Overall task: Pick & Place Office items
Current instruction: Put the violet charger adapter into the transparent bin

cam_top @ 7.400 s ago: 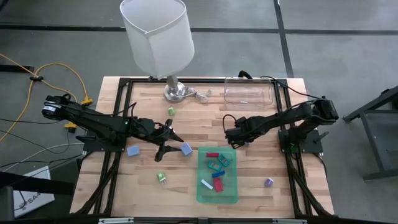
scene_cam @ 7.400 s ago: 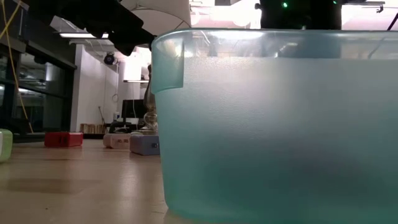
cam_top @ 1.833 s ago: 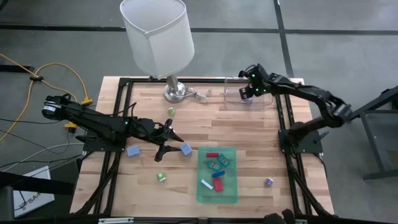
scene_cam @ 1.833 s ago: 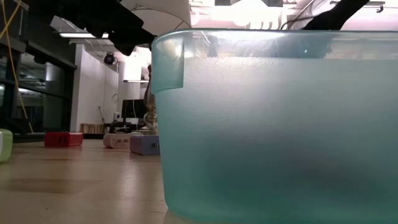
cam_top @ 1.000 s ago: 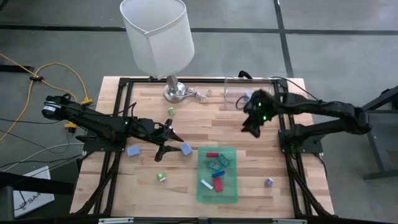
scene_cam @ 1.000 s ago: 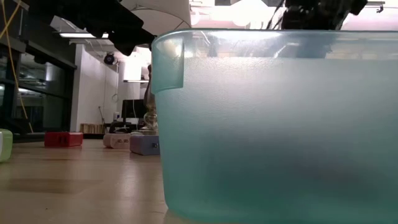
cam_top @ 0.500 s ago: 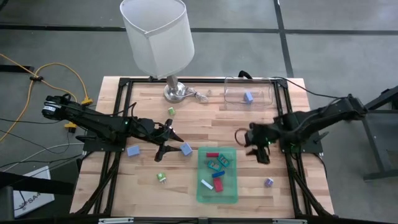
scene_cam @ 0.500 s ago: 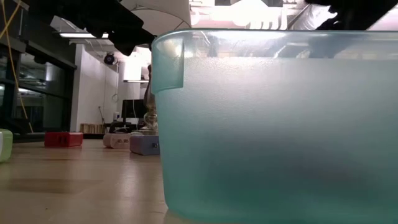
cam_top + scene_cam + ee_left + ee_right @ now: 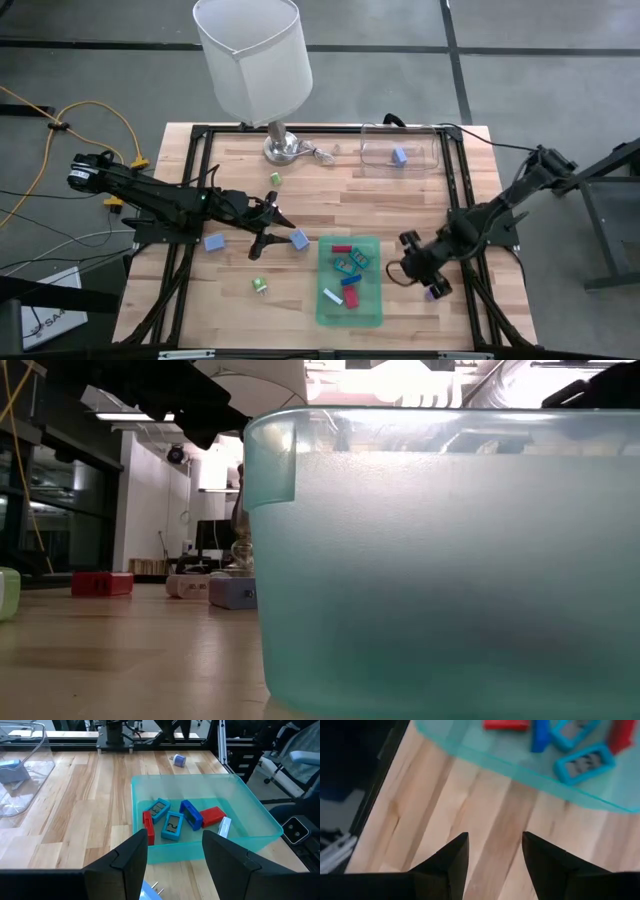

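Illumination is even and diffuse from overhead. On the bench the arms cast only soft, short shadows, and the high view is sharp across its field. In the low view, ceiling fixtures burn out to white glare, while the green tray fills most of the picture as a hazy translucent wall, too close to focus. The left wrist view is crisp and bright, with a faint sheen on the wood. The right wrist view is soft, and its own dark fingers are unfocused silhouettes.
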You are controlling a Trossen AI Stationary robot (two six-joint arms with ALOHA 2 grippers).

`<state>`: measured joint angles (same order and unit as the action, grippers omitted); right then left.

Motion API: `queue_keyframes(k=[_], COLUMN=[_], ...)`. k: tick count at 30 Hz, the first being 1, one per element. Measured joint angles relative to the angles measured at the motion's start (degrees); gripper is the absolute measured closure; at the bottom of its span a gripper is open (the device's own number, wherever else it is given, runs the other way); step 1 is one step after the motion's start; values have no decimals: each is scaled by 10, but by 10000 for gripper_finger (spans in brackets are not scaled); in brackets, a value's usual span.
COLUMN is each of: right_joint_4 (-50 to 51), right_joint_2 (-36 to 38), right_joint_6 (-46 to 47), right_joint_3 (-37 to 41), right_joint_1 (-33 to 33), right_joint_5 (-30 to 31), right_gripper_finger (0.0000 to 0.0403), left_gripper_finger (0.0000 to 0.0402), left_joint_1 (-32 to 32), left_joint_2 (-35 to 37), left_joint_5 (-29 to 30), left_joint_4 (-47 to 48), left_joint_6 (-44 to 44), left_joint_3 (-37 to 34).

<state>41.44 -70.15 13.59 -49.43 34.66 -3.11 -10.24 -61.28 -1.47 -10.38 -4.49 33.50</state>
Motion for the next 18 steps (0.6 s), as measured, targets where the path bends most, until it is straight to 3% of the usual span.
queue_keyframes(k=[5,10,18], right_joint_4=[-38,-50,-17], right_joint_2=[-40,-73,-92], right_joint_6=[-7,-72,-143], right_joint_3=[0,0,0], right_joint_1=[34,64,135], right_joint_5=[-25,-41,11], right_gripper_finger=[232,232,232], left_gripper_finger=[218,218,218], left_joint_1=[0,0,0], left_joint_2=[0,0,0], left_joint_5=[0,0,0], left_joint_4=[0,0,0], left_joint_6=[0,0,0], left_joint_3=[0,0,0])
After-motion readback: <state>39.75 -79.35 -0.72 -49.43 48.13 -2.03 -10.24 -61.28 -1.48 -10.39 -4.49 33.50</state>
